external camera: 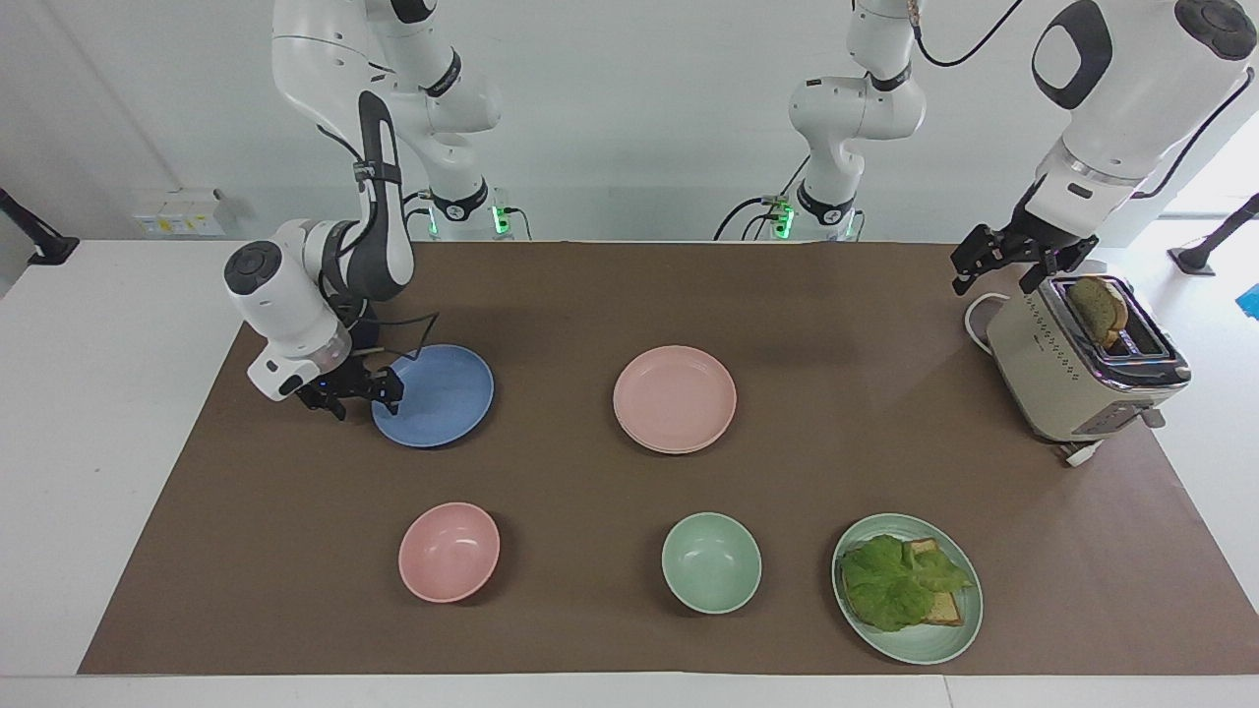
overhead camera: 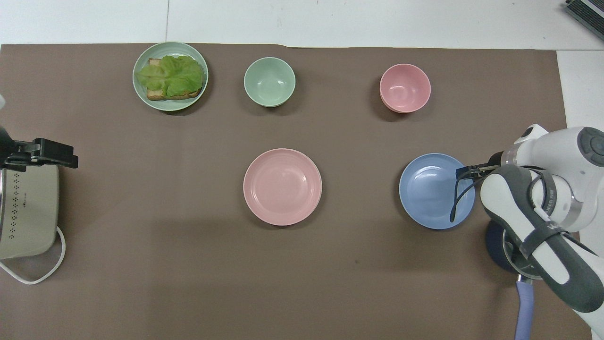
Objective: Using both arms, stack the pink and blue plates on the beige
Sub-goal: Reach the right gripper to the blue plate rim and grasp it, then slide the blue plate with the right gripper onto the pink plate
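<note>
The blue plate (external camera: 438, 398) (overhead camera: 434, 191) lies flat toward the right arm's end of the table. My right gripper (external camera: 362, 393) (overhead camera: 465, 171) is low at that plate's rim, open, fingers either side of the edge. I cannot tell if they touch it. The pink plate (external camera: 675, 393) (overhead camera: 282, 186) lies mid-table. I see no separate beige plate. My left gripper (external camera: 1003, 264) (overhead camera: 42, 153) waits open and empty above the toaster's end.
A cream toaster (external camera: 1067, 379) holds a bread slice at the left arm's end. Farther from the robots stand a pink bowl (external camera: 449, 551), a green bowl (external camera: 711, 562) and a green plate (external camera: 934, 644) with lettuce on toast. A dark lidded pot (overhead camera: 500, 255) sits under the right arm.
</note>
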